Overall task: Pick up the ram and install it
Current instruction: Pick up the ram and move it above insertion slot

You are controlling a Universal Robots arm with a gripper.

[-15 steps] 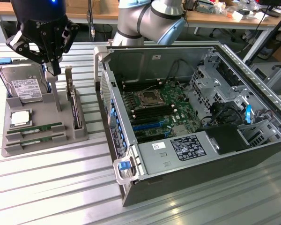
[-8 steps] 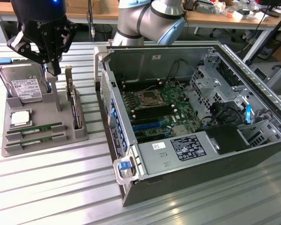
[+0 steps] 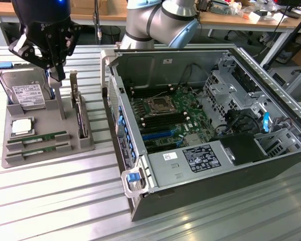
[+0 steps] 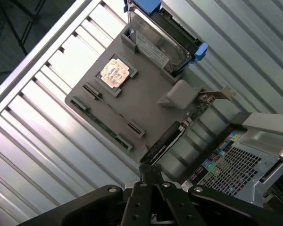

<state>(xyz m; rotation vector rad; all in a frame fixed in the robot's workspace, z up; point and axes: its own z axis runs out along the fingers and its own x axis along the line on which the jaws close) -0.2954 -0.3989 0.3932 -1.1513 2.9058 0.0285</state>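
Claw [image 3: 56, 73] hangs over the grey parts tray [image 3: 49, 120] at the exterior view's left, fingers pressed together on nothing. The ram [image 3: 37, 137] sits in a slot along the tray's near side, with a second stick [image 3: 40, 148] just beside it. The slots seem meant to keep each board's long edge clear for a pinch (my reading). The claw is high above the tray's near half, by the ram's right end and away from the hard drive [image 3: 25, 93]. The open computer case [image 3: 200, 173] sits to the right with its motherboard [image 3: 165, 118] facing up, so it can be reached from above.

Ram [image 4: 105, 125] in grey tray [image 4: 146, 101] (tool [image 4: 151, 172] closed)
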